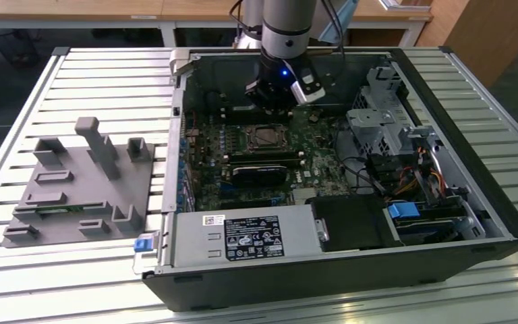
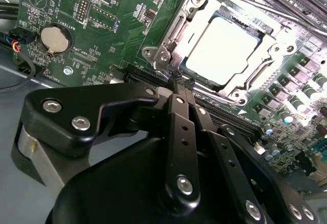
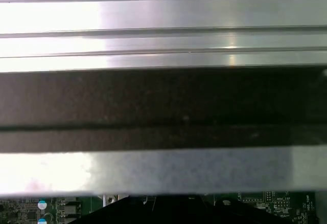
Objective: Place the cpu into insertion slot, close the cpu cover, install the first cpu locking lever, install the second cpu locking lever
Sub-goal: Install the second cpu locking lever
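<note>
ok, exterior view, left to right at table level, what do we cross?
Grey fixture block → blue latch on the case's corner → labelled power supply → blue-tabbed drive bay → case's right wall.

We saw the open computer case (image 1: 331, 169) from high above in the exterior view. The second wrist view looked closely past the gripper (image 2: 176, 81) at the motherboard (image 2: 102, 24); the first wrist view faced the case wall (image 3: 163, 106), sharing that board's edge.

The arm (image 1: 288, 27) is reaching straight down, its wrist glowing blue, with the tool (image 1: 277, 101) hanging low; in the second wrist view its black fingers (image 2: 180, 112) are pressing together.
</note>
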Action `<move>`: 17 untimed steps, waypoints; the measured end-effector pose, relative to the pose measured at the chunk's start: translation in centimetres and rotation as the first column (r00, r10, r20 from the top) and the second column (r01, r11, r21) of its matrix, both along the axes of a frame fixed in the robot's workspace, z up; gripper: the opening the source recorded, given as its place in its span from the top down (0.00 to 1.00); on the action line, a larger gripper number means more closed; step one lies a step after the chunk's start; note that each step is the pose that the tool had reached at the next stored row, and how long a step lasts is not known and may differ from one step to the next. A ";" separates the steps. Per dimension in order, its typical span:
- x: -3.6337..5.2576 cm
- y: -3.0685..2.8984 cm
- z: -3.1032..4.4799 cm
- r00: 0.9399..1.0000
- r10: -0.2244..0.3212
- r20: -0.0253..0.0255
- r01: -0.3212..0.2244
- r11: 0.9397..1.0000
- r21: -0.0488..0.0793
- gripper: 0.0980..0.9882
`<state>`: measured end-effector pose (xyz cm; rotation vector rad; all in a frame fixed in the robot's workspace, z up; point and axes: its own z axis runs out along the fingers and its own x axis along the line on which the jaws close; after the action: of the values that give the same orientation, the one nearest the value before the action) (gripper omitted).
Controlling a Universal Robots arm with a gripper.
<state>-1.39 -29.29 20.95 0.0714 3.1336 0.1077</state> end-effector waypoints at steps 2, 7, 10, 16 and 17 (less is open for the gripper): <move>0.00 -0.07 0.00 1.000 0.000 0.000 0.000 1.000 0.000 0.99; 0.00 -0.24 0.00 1.000 0.000 0.000 0.000 1.000 0.000 0.99; 0.00 -0.36 0.00 1.000 0.000 0.000 0.000 1.000 0.000 0.99; 0.00 -0.58 0.00 1.000 0.000 0.000 0.000 1.000 0.000 0.99; 0.00 -0.62 0.00 1.000 0.000 0.000 0.000 1.000 0.000 0.99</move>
<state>-1.39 -29.91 20.95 0.0715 3.1336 0.1078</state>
